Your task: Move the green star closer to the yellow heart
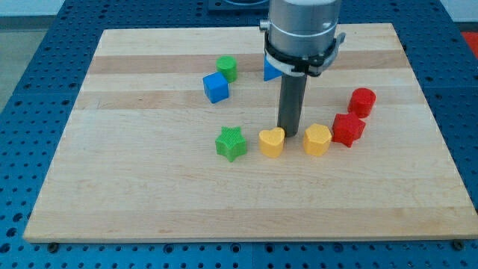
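The arm ends in a straight dark rod; no hand is fitted, so no open or closed state applies. My tip [288,134] rests on the bench [149,202] just behind the yellow heart [272,141], toward the view's top and slightly to the view's right of it. Whether the tip touches the heart cannot be determined from this view.

Position of the task items:
- The green star [231,143] lies near the middle of the bench, just to the view's left of the yellow heart. A narrow strip of bare wood separates the two; they are near each other but apart.
- The yellow heart lies between the green star and a yellow hexagonal block [317,139], which sits just to the view's right of the tip.

Position of the other blocks:
- A red star-like block [348,128] stands just to the view's right of the yellow hexagonal block, touching it or nearly so.
- A red cylinder [362,101] stands just beyond the red star-like block, toward the view's top and right.
- A blue cube [215,87] lies toward the view's top left of the green star, well apart from it.
- A green cylinder-like block [227,68] lies just beside the blue cube, toward the view's top.
- A blue block [272,71], apparently triangular, is partly hidden behind the arm's grey housing [302,30].

All blocks rest flat on the wooden bench.
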